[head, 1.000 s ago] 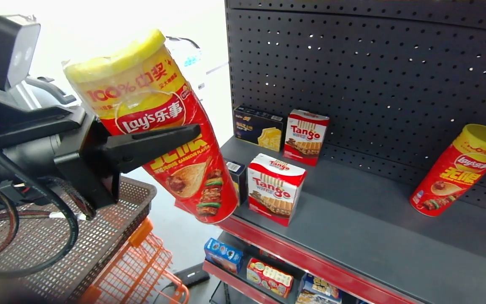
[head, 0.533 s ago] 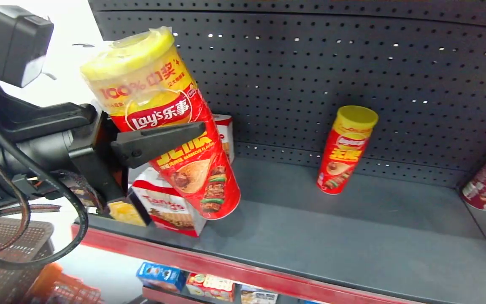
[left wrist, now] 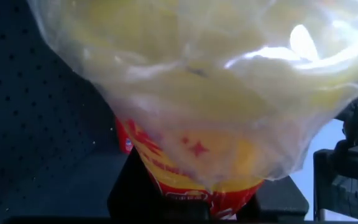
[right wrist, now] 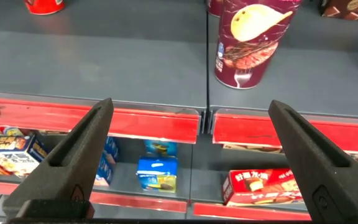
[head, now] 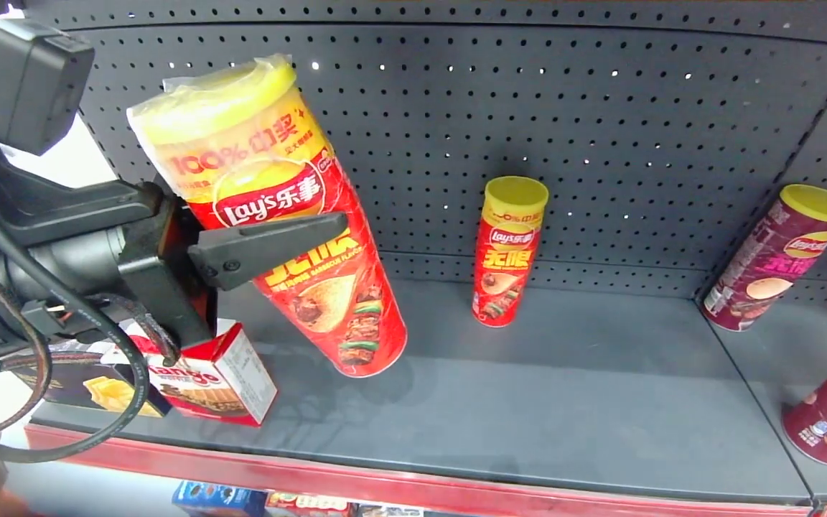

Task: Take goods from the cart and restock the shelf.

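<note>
My left pincer is clamped on the chips can mid-body; the can's long axis leans, lid above the pincer, base below it, seemingly hovering just over the shelf; left arm nearer.

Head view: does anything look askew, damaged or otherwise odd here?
The chips can held by the left gripper is tilted, and loose clear plastic wraps its yellow lid; the red can standing by the back panel has none. Nothing looks spilled.
</note>
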Motion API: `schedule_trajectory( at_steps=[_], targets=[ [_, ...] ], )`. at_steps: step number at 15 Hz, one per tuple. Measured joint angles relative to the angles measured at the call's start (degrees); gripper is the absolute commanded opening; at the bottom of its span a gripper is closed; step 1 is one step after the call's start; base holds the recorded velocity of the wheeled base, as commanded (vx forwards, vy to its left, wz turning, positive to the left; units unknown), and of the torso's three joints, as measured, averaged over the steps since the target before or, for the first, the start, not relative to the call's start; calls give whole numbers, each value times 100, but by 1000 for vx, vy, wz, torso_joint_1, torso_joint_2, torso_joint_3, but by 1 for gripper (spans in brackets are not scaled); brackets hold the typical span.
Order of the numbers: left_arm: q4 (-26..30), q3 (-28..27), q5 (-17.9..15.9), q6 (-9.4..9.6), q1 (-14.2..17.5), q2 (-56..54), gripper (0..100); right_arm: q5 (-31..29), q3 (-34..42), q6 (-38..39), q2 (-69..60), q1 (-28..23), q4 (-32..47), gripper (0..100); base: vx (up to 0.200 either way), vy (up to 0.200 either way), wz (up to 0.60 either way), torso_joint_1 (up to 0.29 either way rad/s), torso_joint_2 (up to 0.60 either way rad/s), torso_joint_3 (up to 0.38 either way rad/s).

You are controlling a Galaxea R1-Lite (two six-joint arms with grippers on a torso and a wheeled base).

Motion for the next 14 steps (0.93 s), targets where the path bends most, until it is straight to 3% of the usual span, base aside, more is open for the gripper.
schedule_trajectory(
  at_steps=[14],
  targets=[
    [73,-50,13,-9,-22,39,0,4,0,0,0,0,0,100,0,0,0,0,0,0]
  ],
)
